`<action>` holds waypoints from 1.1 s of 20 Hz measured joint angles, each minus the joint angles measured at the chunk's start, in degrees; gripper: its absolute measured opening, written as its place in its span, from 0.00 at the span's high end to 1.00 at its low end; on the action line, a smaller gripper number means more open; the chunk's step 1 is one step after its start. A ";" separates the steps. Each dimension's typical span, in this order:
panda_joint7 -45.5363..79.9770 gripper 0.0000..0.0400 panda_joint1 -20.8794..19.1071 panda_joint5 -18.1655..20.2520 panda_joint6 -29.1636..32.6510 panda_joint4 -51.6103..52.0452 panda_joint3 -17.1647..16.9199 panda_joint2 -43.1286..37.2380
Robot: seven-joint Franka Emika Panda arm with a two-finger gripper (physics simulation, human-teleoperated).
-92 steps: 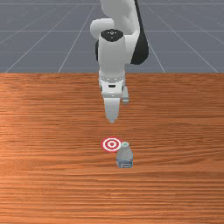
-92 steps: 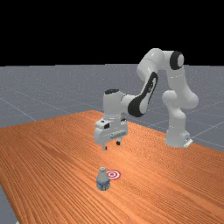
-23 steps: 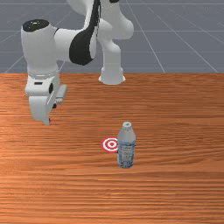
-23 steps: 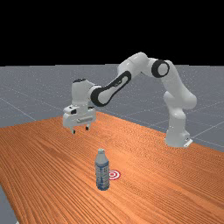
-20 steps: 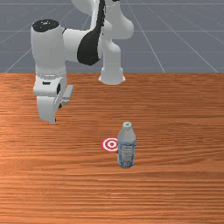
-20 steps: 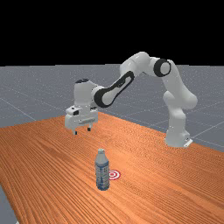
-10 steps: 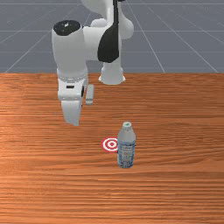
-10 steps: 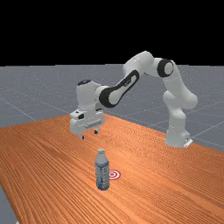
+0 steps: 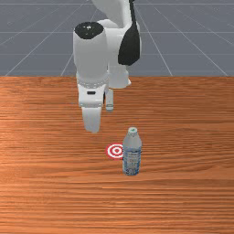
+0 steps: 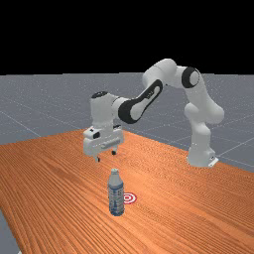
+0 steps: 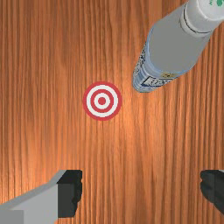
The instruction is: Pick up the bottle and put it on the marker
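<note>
Your gripper [image 10: 106,156] is wide open, empty; the upright grey-and-blue plastic bottle [image 9: 132,153] stands apart, to the front view's right.

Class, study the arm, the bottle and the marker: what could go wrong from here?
The open gripper hangs off to one side of the upright bottle, so a badly lined-up descent might push a finger into its cap. The bottle looks tall and narrow, so a nudge may topple it. It stands close beside the marker, so a carry might overshoot.
</note>
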 joint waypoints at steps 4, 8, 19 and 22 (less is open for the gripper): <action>1.75 0.00 1.39 -0.13 -1.09 0.50 0.43 0.20; 3.65 0.00 2.87 -1.82 1.97 -2.12 -0.05 -1.22; 4.66 0.00 3.34 -0.21 -4.08 1.53 1.01 -2.18; 4.69 0.00 4.45 -0.50 -1.19 -0.86 1.65 -3.39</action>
